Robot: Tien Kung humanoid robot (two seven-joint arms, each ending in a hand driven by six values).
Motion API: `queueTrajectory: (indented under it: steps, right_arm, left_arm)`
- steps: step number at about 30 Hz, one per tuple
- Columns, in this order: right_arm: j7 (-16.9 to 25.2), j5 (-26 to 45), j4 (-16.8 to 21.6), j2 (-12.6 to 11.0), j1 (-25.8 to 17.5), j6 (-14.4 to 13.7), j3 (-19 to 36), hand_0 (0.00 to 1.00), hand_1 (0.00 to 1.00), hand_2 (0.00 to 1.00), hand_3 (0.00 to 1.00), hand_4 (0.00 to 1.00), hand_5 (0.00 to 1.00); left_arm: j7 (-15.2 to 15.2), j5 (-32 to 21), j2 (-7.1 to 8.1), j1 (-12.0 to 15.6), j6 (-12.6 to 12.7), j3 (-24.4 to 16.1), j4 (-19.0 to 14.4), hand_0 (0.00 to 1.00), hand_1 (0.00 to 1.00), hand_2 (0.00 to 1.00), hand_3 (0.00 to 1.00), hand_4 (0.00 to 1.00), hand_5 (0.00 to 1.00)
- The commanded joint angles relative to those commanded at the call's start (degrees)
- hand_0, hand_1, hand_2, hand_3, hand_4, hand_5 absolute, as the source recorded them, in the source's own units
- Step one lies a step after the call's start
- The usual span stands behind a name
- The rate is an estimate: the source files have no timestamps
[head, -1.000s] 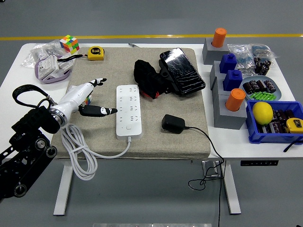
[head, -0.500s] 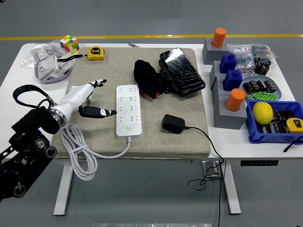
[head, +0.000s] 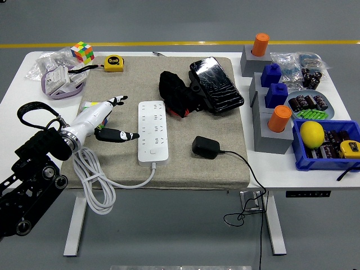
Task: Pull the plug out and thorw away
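Observation:
A white power strip [head: 153, 130] lies lengthwise on the grey mat [head: 163, 169], with no plug in its sockets. Its white cable [head: 94, 180] coils off the mat's left front edge. A black plug adapter [head: 205, 147] lies on the mat to the right of the strip, its black cord [head: 253, 179] running off the table's front. My left hand [head: 115, 118] is white with dark fingertips, open and empty, just left of the strip and apart from it. The right arm is out of view.
A black cloth [head: 175, 93] and a black wrapped case [head: 216, 84] lie at the mat's back. A Rubik's cube [head: 82, 52], yellow tape measure [head: 114, 62] and plastic bags [head: 56, 76] sit back left. Grey blocks with orange and blue pegs [head: 269, 107] and a blue bin [head: 329, 145] with a lemon stand right.
My left hand has lowered slightly and shifted a little toward the strip. Nothing else has moved.

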Motion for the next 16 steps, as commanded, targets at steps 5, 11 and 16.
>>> queueTrajectory:
  steps: [5, 11, 16]
  right_arm:
    - [0.0, -0.08, 0.0, 0.19, -0.29, 0.03, 0.18, 0.569, 0.648, 0.671, 0.573, 0.97, 0.516]
    - [0.0, -0.16, 0.01, 0.26, -0.29, 0.07, 0.4, 0.569, 0.649, 0.672, 0.573, 0.97, 0.517]
    - [0.01, -0.21, 0.02, 0.35, -0.26, 0.06, 0.6, 0.569, 0.649, 0.672, 0.573, 0.97, 0.517]
  left_arm:
    - [0.07, 0.05, -0.09, 0.41, -0.08, 0.06, 0.06, 0.852, 0.941, 0.943, 0.998, 0.993, 0.46]
    - [0.22, 0.24, -0.07, 0.47, 0.0, 0.03, -0.02, 0.851, 0.94, 0.943, 0.998, 0.992, 0.462]
    - [0.24, 0.23, -0.07, 0.44, -0.02, 0.0, -0.05, 0.851, 0.94, 0.943, 0.998, 0.992, 0.462]
